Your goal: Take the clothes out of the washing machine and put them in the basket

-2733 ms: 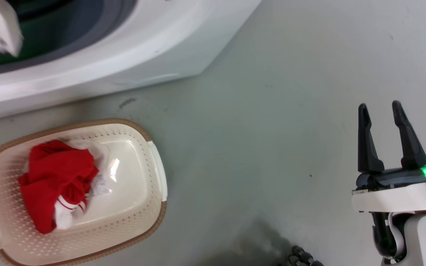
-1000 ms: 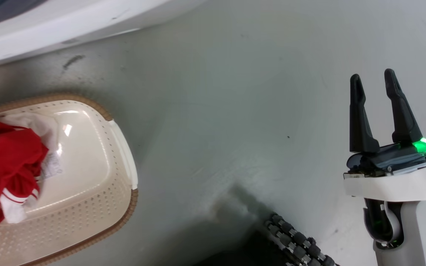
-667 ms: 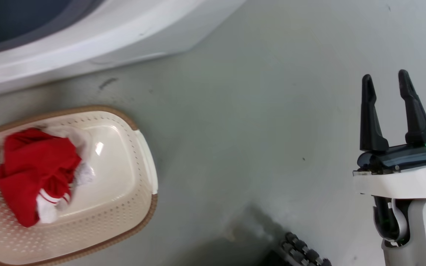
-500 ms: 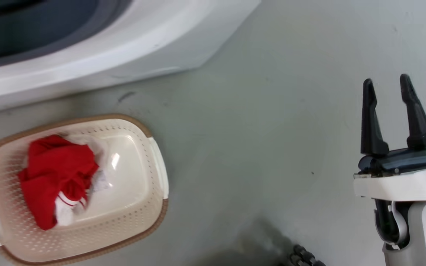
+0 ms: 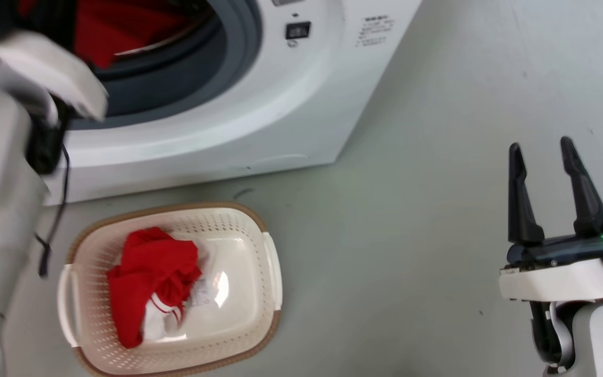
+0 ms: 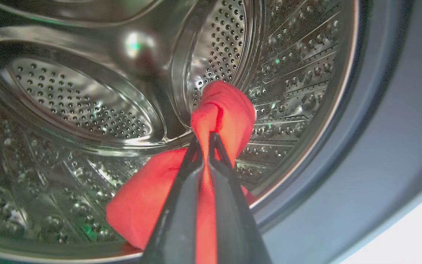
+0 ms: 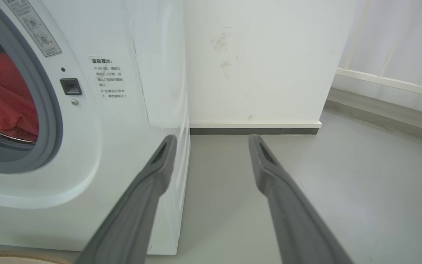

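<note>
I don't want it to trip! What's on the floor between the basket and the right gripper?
Just bare grey floor, seen in the head view, between the basket and the right gripper.

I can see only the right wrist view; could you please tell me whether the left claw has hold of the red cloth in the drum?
Observer: Yes. In the left wrist view the left claw is shut on a red garment inside the steel drum.
Operator: Thank you. Where is the basket?
Observer: In the head view the basket stands in front of the washing machine, below its porthole.
Operator: Is anything in it?
Observer: Yes, red clothes with white trim lie in its left half.
</note>
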You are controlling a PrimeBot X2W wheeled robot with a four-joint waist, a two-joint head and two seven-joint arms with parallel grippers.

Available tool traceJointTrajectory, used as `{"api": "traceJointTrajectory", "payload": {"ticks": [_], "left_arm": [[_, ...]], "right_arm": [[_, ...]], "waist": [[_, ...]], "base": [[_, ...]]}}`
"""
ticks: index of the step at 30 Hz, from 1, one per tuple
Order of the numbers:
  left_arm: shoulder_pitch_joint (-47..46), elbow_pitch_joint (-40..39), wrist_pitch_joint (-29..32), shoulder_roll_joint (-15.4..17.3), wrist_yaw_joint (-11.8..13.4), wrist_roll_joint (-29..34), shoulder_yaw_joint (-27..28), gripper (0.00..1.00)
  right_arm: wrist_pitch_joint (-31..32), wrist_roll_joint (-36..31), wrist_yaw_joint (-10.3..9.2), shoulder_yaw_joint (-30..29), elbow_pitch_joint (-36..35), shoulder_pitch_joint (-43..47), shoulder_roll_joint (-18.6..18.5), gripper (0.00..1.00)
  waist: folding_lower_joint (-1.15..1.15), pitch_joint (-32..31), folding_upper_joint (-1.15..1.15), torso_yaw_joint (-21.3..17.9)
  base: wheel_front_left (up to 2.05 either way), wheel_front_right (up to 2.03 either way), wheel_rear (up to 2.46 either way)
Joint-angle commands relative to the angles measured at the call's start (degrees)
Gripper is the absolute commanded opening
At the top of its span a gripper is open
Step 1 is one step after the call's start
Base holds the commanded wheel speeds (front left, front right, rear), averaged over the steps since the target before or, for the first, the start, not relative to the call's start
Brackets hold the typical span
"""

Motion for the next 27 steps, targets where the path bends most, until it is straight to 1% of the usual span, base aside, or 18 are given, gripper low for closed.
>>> {"api": "traceJointTrajectory", "payload": {"ticks": [1, 4, 9, 12, 15, 18, 20, 24, 27], "left_arm": [[3.94, -2.59, -0.12, -0.71, 0.67, 0.82, 2.13, 0.00], [9.99, -8.74, -0.13, -2.18, 1.40, 3.44, 6.63, 0.00], [19.73, -18.55, -0.14, -4.90, 1.49, 9.58, 12.90, 0.00], [25.57, -23.98, -0.14, -7.06, 1.04, 13.60, 15.48, 0.00], [30.61, -29.23, -0.14, -9.25, 0.47, 16.28, 18.30, 0.00], [34.84, -34.27, -0.14, -11.60, -0.40, 18.36, 20.13, 0.00], [37.76, -37.29, -0.14, -12.47, -1.02, 19.58, 20.75, 0.00], [43.26, -41.61, -0.14, -13.40, -1.97, 20.50, 20.18, 0.00], [45.75, -42.75, -0.14, -13.61, -2.16, 20.12, 19.04, 0.00]], "right_arm": [[-0.14, -0.52, -0.05, 0.11, 0.34, 0.94, -0.03, 1.00], [-0.14, -1.33, -0.05, -0.14, 0.68, 1.98, -0.03, 1.00], [-0.14, -2.52, -0.05, -0.09, 1.39, 3.48, -0.03, 1.00], [-0.13, -2.94, -0.05, -0.54, 1.61, 4.26, -0.04, 1.00], [-0.14, -3.35, -0.05, -0.82, 1.76, 5.02, -0.02, 1.00], [-0.14, -3.70, -0.05, -1.14, 2.00, 5.63, -0.03, 1.00], [-0.14, -3.76, -0.04, -1.31, 1.96, 6.11, -0.02, 1.00], [-0.13, -3.81, -0.04, -1.87, 2.09, 6.72, -0.03, 1.00], [-0.14, -3.84, -0.04, -1.88, 2.06, 6.59, -0.02, 1.00]], "waist": [[0.01, -3.55, 0.00, 2.63], [0.01, -5.93, 0.00, 4.02], [0.01, -9.66, 0.00, 6.22], [0.01, -11.57, 0.00, 7.55], [0.01, -13.21, 0.00, 8.83], [0.01, -14.60, 0.00, 10.10], [0.01, -15.21, 0.00, 10.85], [0.01, -15.88, 0.00, 12.15], [0.01, -15.88, 0.00, 12.65]], "base": [[0.00, 0.00, 0.00], [0.00, 0.00, 0.00], [0.00, 0.00, 0.00], [0.00, 0.00, 0.00], [0.00, 0.00, 0.00], [0.00, 0.00, 0.00], [0.00, 0.00, 0.00], [0.00, 0.00, 0.00], [0.00, 0.00, 0.00]]}}
